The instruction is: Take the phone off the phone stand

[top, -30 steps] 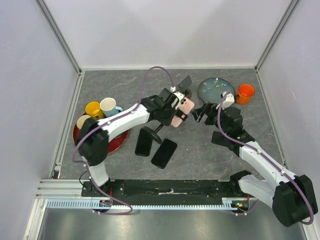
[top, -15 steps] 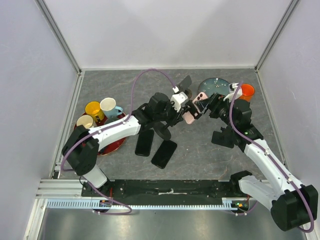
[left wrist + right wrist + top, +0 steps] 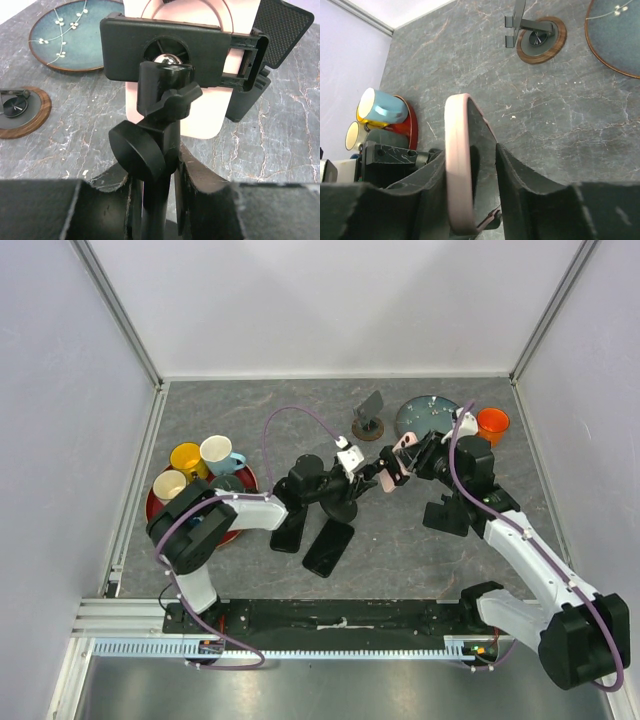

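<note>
Although the lower end of the phone (image 3: pixel 457 165) was cut off by the frame in the right wrist view and its screen was hard to make out, its pink edge stood upright between the fingers of the right gripper (image 3: pixel 470 195), which were still closing on its two faces. In the left wrist view the clamp of the phone stand (image 3: pixel 130 45) covered the middle of the phone, which stood just above and beyond the left gripper (image 3: pixel 155 205). That gripper grasped the stand's stem, and the foot was hidden below its fingers
</note>
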{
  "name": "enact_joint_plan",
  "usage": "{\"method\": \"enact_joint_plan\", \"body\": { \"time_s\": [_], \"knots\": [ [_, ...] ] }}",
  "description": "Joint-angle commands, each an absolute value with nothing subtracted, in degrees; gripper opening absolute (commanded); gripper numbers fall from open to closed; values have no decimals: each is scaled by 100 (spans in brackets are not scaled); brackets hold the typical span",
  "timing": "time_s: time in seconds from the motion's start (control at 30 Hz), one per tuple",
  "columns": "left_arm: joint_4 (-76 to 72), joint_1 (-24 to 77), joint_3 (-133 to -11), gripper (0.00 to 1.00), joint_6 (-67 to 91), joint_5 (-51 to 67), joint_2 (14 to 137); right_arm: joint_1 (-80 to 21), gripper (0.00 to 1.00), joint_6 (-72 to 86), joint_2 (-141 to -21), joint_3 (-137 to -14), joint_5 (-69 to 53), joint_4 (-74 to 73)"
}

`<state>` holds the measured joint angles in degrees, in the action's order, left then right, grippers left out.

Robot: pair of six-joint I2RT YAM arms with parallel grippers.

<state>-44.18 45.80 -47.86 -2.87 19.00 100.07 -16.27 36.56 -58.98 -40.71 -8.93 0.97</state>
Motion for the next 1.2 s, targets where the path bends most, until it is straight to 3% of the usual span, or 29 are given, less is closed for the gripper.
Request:
{"method": "enact_joint_plan", "body": {
  "time_s": [0.0,0.2,0.73,0.93,1.17],
  "knots": [
    [-6934,4535,-4878,2,-62,2136,10045,-1608,35,3525,-6003,-4280,-844,79],
    [-7460,4421,-4729,2,395,2083,10292,-1608,0,3296,-5950,-4289,-617,18],
    [-7805,4307,-4254,2,299,1538,10327,-1740,0,2522,-5590,-4377,1634,-835],
    [-7787,4307,-4228,2,114,1486,10310,-2108,0,2540,-5809,-4622,1862,-948],
    [-7743,4552,-4280,2,9,1389,10204,-2795,0,2312,-6486,-5299,3435,-1318]
  ]
}}
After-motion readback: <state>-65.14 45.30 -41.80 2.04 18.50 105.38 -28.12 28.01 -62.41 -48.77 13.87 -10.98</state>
